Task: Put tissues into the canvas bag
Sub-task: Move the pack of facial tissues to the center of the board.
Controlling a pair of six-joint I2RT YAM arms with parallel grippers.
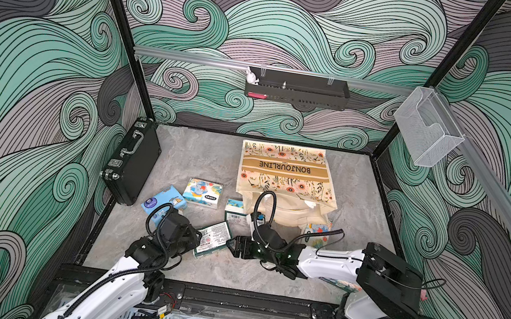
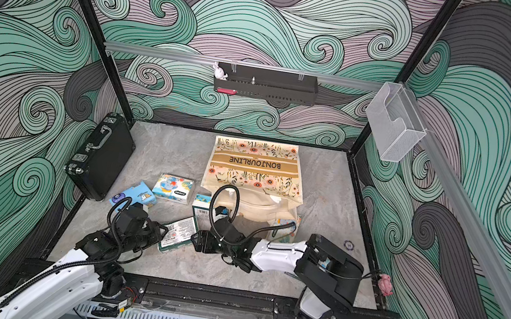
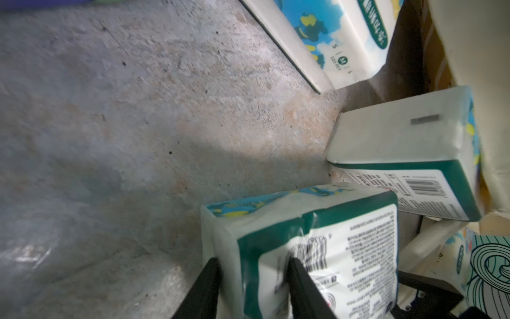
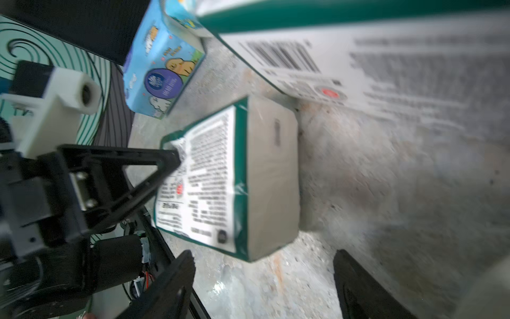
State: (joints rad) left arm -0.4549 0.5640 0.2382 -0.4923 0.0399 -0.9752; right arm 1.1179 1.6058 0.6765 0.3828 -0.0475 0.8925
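A dark green tissue pack with a white label lies tilted near the front middle of the table. My left gripper is shut on one end of it, one finger on the label and one on the white side. My right gripper is open just right of the pack, with the pack's near end in front of its fingers. The canvas bag lies flat behind, its mouth facing the front.
A second green pack stands by the bag's mouth. A light blue cartoon pack and a white-blue floral pack lie to the left. A black briefcase leans at the left edge.
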